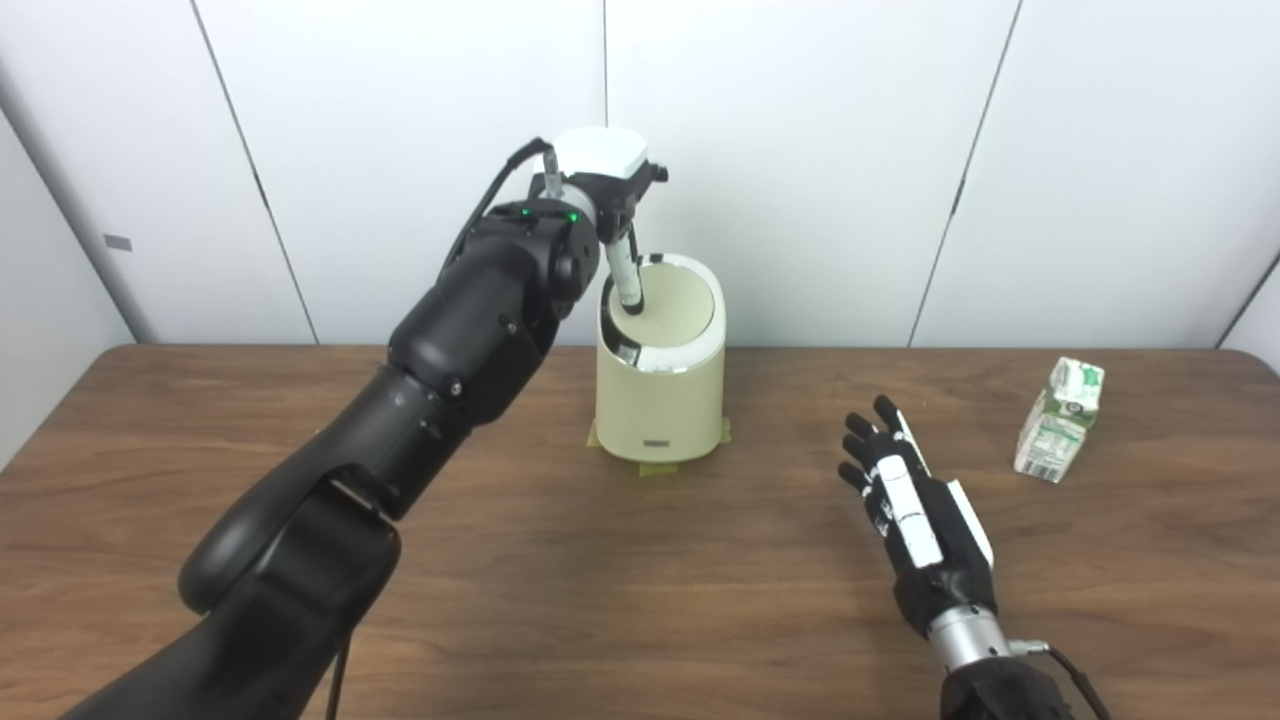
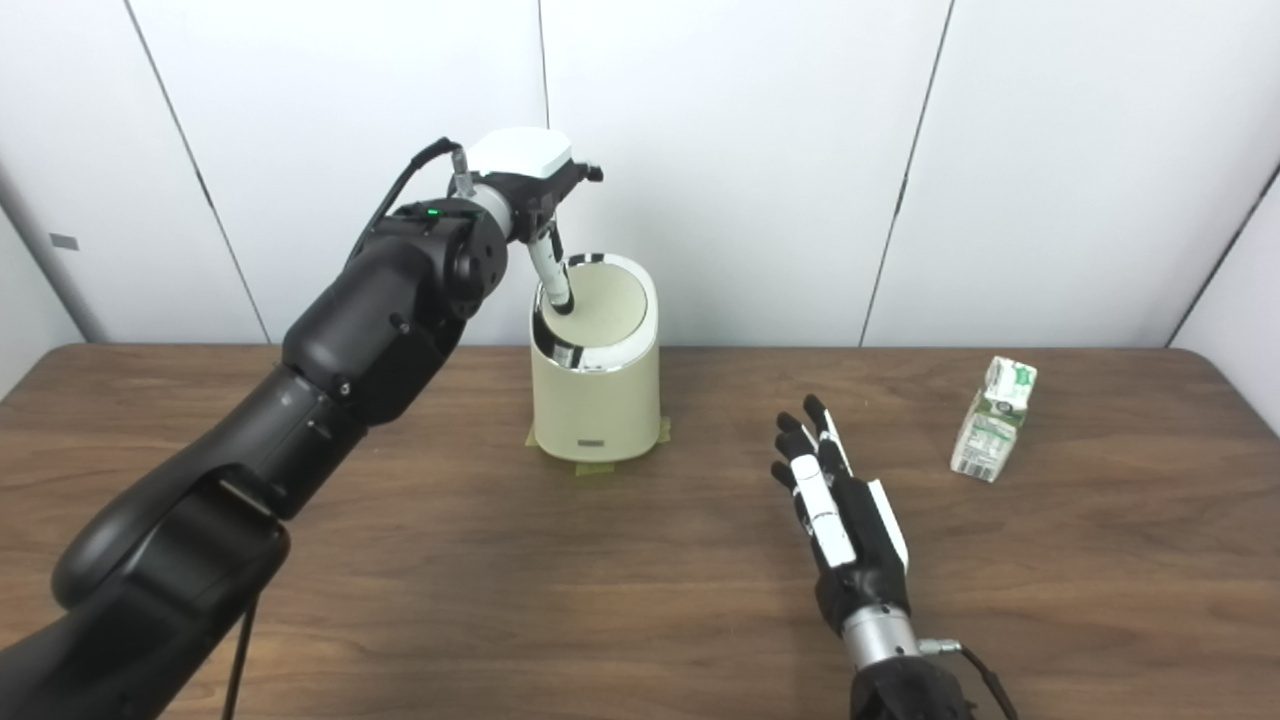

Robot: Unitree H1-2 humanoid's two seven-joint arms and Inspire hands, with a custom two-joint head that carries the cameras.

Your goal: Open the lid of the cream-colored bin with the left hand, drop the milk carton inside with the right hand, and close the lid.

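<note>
Fingers (image 1: pixel 627 285) of the left hand (image 1: pixel 600 175) are pointed down onto the lid (image 1: pixel 675 310) of the bin (image 1: pixel 660 400), one tip pressed on its left part; nothing is clasped, though how far the other fingers are curled cannot be told from here. A dark reflection is seen in the shiny rim along the lid's left edge, but the lid still lies flat and shut. What lies inside the bin is hidden. Fingers of the right hand (image 1: pixel 915 510) are held straight and apart above the tabletop (image 1: pixel 640 600), with nothing in them. The carton (image 1: pixel 1060 420) is stood upright, well apart to the right of that hand and of the bin. It is judged light, thin-walled and easily dented, so it would best be taken across its flat sides at mid-height with a gentle squeeze, not by the folded top.
</note>
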